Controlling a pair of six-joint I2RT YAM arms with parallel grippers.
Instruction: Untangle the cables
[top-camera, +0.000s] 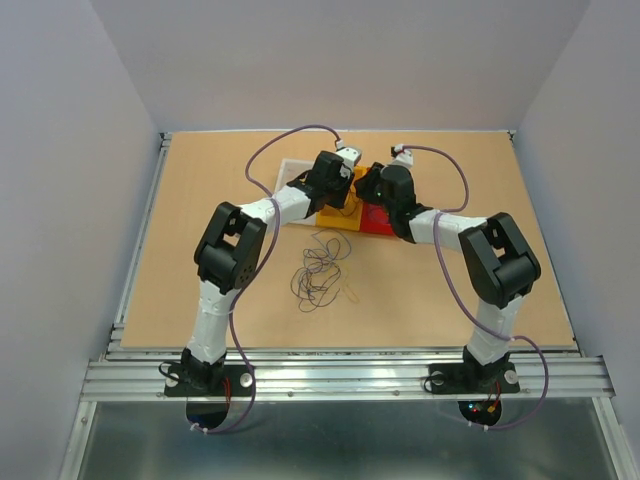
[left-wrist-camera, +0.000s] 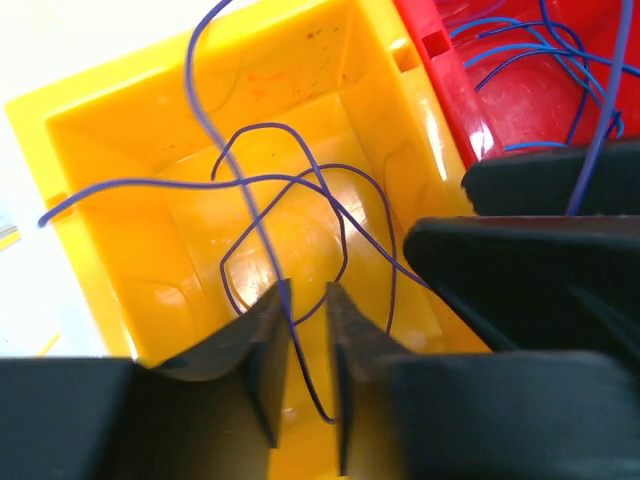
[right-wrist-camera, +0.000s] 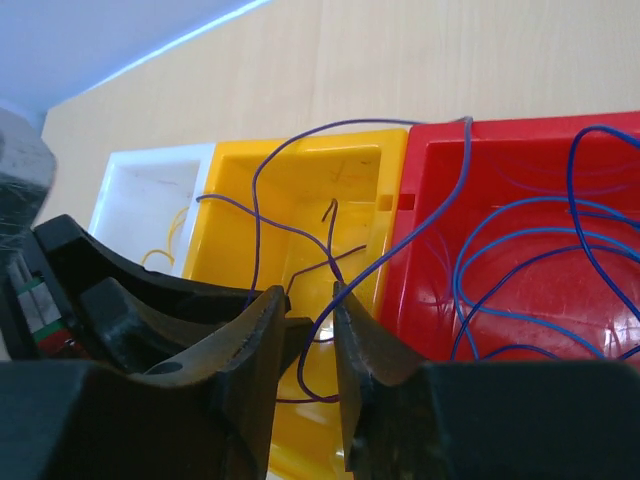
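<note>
Fingers (left-wrist-camera: 265, 340) of the left gripper (left-wrist-camera: 307, 305) stand a slit apart, with a purple cable (left-wrist-camera: 200, 182) threading the gap. The right gripper (right-wrist-camera: 307, 305) is the same. Only overhead do I see the loose tangle (top-camera: 320, 272) lying on the table (top-camera: 180, 200). The wrist views show a white bin (right-wrist-camera: 150, 175) with yellow strands (right-wrist-camera: 175, 225), a yellow bin (left-wrist-camera: 100, 130) with purple, and a red bin (right-wrist-camera: 500, 170) with blue wires (right-wrist-camera: 569, 180).

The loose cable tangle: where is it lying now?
Top view: the tangle lies at the middle of the table, just nearer than the white bin and yellow bin.
</note>
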